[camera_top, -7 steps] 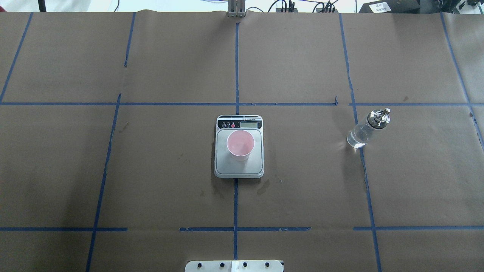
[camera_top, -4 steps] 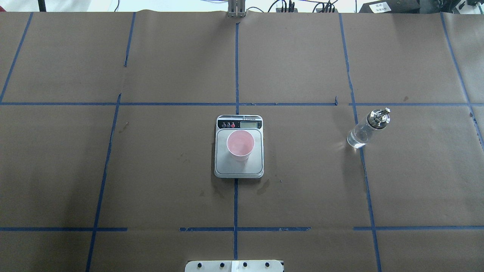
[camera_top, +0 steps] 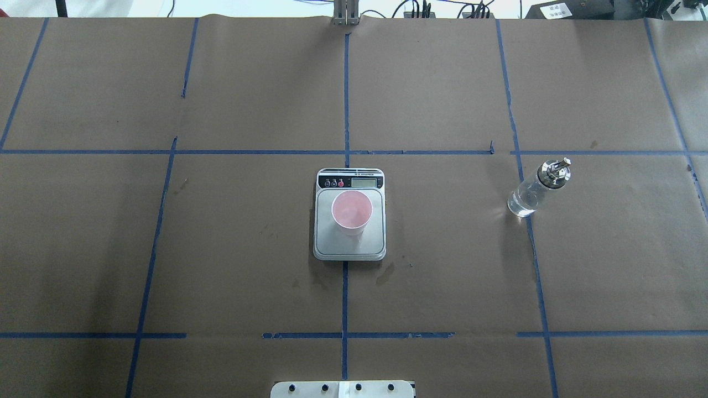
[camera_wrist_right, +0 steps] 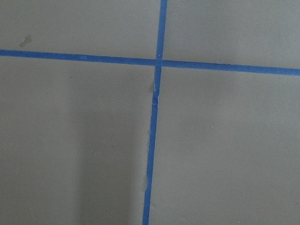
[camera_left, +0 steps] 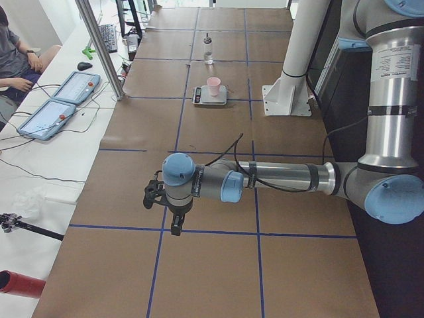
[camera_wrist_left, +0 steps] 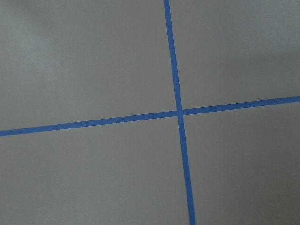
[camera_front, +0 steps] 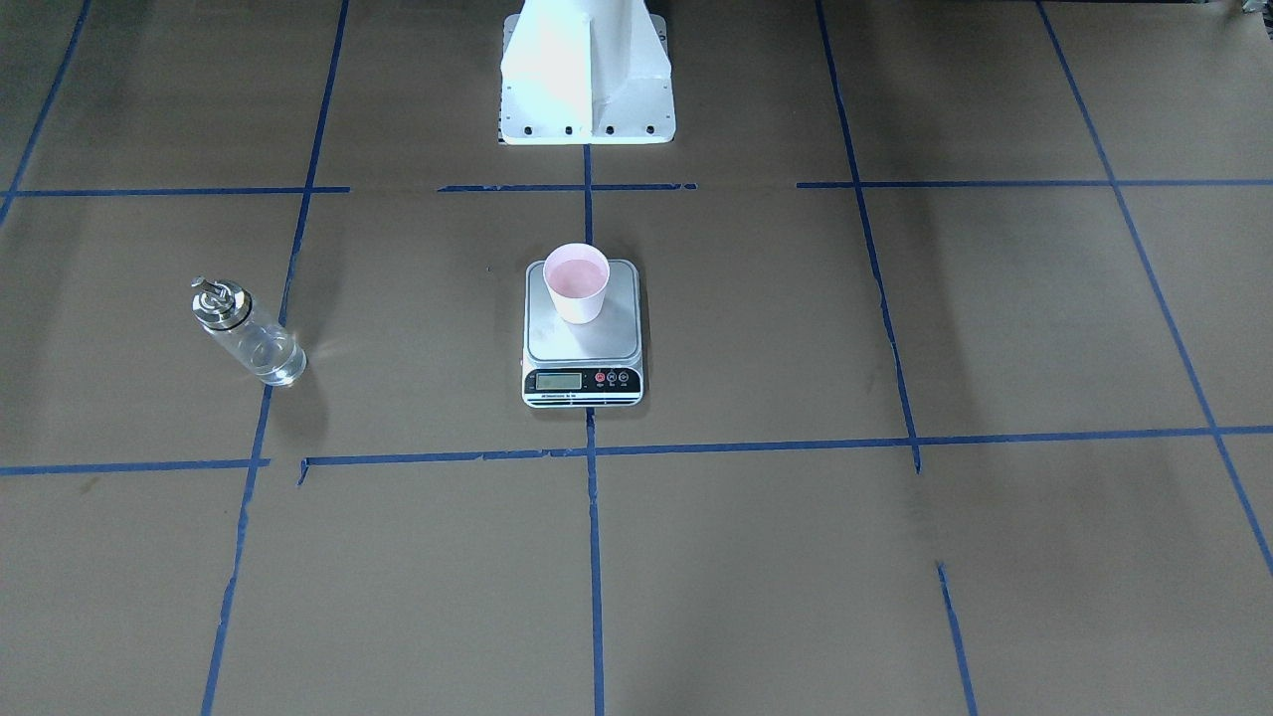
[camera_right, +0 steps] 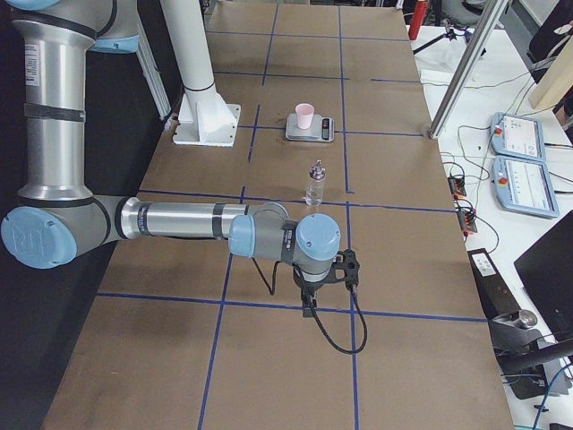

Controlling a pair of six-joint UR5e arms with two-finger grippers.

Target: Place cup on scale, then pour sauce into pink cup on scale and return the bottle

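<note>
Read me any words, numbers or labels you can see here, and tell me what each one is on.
No text here is legible.
scale: the print on its black strip and the display are too small to read.
white label on the black box, top right of the overhead view: characters blurred.
Stickers on the left arm and right arm: too small to read.
</note>
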